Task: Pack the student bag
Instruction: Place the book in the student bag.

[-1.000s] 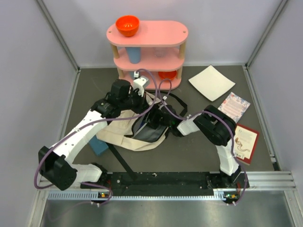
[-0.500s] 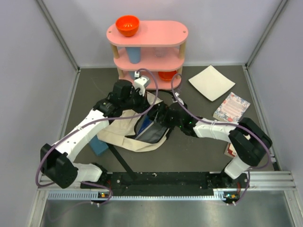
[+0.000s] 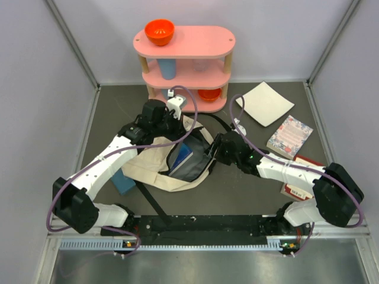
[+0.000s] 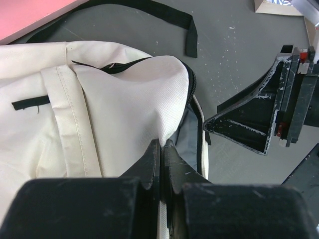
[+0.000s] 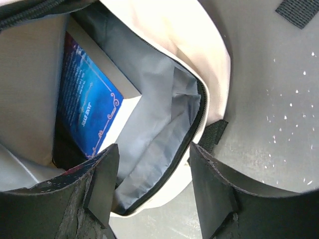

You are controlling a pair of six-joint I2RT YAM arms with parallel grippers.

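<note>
Pinching the rim of the bag (image 3: 151,171) at mid-table, the left gripper (image 4: 162,149) holds the mouth up, its jaws pressed together on the cream fabric. A blue book (image 5: 89,112) lies inside. The right gripper (image 5: 153,172) hovers over the opening's right edge, spread and empty. This looks like a pause between loads. Next it should probably close at the bag's right rim.

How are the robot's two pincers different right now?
The left pincer is shut, pinching the cream cloth of the bag at its rim; the right pincer is open and holds nothing. The left grips from outside the bag; the right hangs over its open mouth, where a blue book lies inside. Both are black and at the bag.
</note>
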